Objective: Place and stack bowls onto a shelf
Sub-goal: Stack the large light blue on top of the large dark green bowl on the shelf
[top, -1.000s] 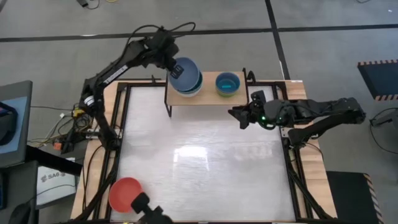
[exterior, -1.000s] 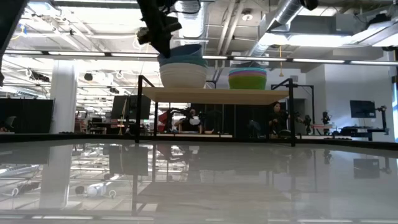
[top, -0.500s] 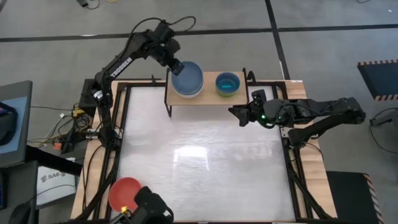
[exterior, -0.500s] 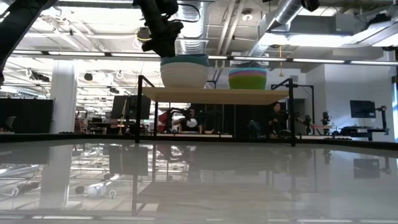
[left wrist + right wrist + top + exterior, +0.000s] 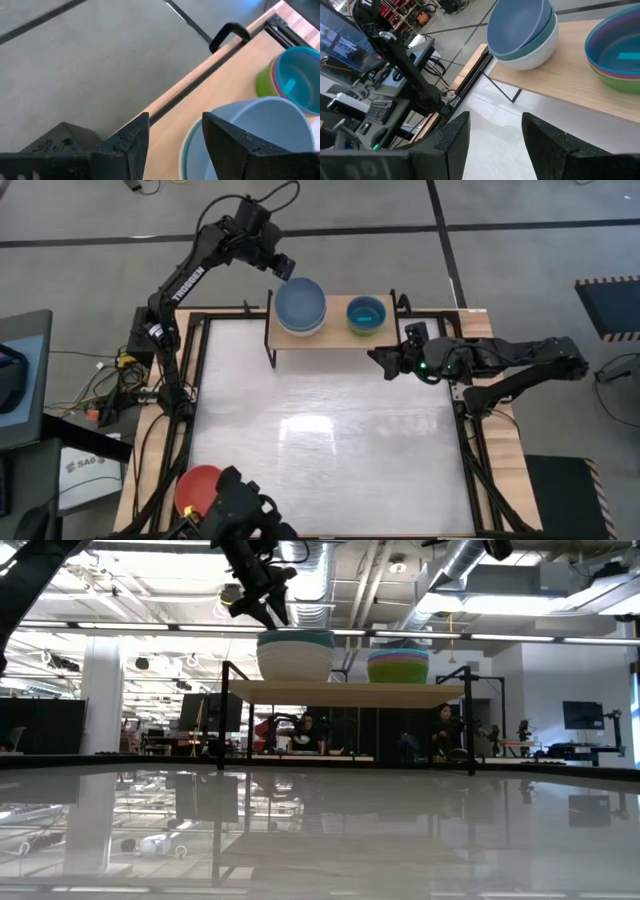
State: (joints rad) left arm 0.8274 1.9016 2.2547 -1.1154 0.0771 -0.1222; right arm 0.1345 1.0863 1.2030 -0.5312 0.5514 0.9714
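White table point(image 5: 330, 450) bare below shelf point(image 5: 335, 340); left gripper point(image 5: 284, 266) open.

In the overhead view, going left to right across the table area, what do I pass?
Red-orange bowl → left gripper → slate-blue bowl topping the large stack → small bowl stack → right gripper.

We only see half of the red-orange bowl point(image 5: 197, 490); some dark gear at the bottom edge covers the rest.
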